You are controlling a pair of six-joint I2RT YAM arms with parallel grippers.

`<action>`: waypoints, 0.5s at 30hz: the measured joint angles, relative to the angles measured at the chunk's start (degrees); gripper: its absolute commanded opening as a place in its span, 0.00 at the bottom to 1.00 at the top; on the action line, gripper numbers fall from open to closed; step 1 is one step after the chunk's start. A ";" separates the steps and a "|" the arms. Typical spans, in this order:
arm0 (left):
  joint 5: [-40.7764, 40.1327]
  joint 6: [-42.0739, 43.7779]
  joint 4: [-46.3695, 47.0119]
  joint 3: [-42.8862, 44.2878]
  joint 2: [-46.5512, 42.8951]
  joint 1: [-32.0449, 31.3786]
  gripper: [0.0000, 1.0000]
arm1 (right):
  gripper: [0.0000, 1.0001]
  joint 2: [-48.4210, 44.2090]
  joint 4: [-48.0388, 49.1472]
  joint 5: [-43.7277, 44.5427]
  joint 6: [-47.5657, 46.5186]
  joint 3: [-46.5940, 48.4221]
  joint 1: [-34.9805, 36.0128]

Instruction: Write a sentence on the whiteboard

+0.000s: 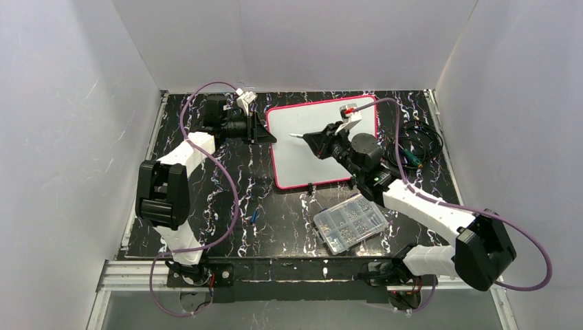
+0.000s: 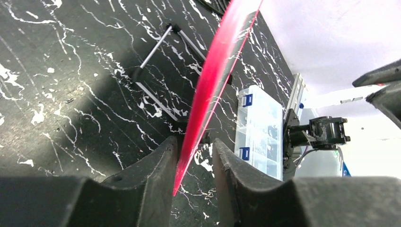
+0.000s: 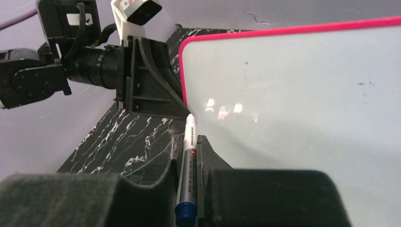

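Left gripper (image 2: 195, 142) straddles whiteboard (image 1: 294, 165) at pink-red frame on board's left edge. One finger lies against frame, sliver of table shows before other finger: jaws partly open, not clamped. Right gripper (image 3: 189, 142) closed on marker (image 3: 187, 163): white barrel, blue end toward wrist, tip pointing at board's upper left. Contact with surface cannot be told. Whiteboard sits at far middle of black marbled table (image 1: 227, 199), between both grippers, face plain white with few dark specks. Clear parts box (image 1: 349, 223) lies near board's front edge, apart.
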 measured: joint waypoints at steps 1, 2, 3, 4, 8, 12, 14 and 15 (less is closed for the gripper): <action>0.59 0.07 0.20 0.00 0.00 0.00 0.26 | 0.01 0.72 0.92 0.17 -0.02 0.61 0.09; 1.25 0.15 0.46 0.00 0.00 0.00 0.22 | 0.01 1.57 1.79 0.37 -0.15 1.25 0.28; 1.53 0.24 0.61 0.00 0.00 0.00 0.17 | 0.01 2.36 2.58 0.63 -0.24 1.81 0.44; 1.97 0.35 0.68 0.00 0.02 0.00 0.13 | 0.01 3.08 3.30 0.85 -0.35 2.29 0.63; 2.69 1.99 0.94 0.00 0.02 0.07 0.01 | 0.01 5.95 5.66 1.84 -0.94 4.31 1.66; 3.96 3.50 1.07 -0.20 0.00 0.04 0.00 | 0.01 7.85 7.74 3.26 -2.03 5.16 2.97; 4.13 4.26 1.11 -0.22 0.00 -0.07 0.00 | 0.01 8.39 8.70 4.07 -2.40 5.18 3.50; 4.22 4.61 1.11 -0.22 0.00 -0.09 0.00 | 0.01 8.68 9.18 4.46 -2.64 5.20 3.76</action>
